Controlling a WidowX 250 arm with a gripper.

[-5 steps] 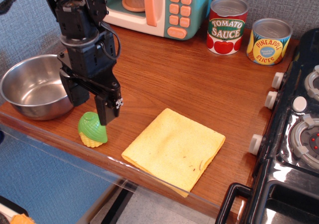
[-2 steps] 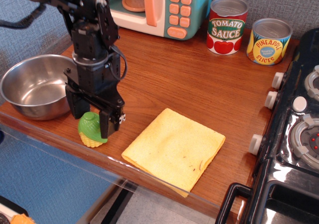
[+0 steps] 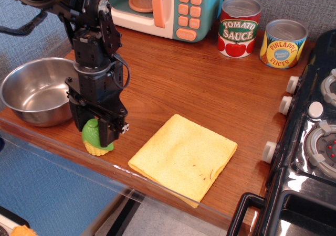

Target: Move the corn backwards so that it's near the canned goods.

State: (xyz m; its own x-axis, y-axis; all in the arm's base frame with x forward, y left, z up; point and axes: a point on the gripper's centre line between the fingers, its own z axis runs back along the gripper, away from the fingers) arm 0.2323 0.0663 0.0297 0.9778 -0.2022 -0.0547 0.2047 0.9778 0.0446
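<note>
The corn [image 3: 92,137], a green-husked stub with a yellow end, lies near the front left edge of the wooden counter [image 3: 199,89]. My gripper [image 3: 95,133] has come down over it, with one black finger on each side and the jaws still apart. The fingers hide part of the corn's upper part. The canned goods stand at the back right, far from the corn: the Tomato Sauce can [image 3: 239,27] and, to its right, the Pineapple Slices can [image 3: 283,43].
A steel bowl [image 3: 31,92] sits just left of the gripper. A yellow cloth [image 3: 182,156] lies to the right of the corn. A toy microwave [image 3: 163,8] stands at the back. A black toy stove [image 3: 315,136] fills the right side.
My gripper has dropped and shifted slightly left, from above the corn to straddling it. The corn has not moved.
</note>
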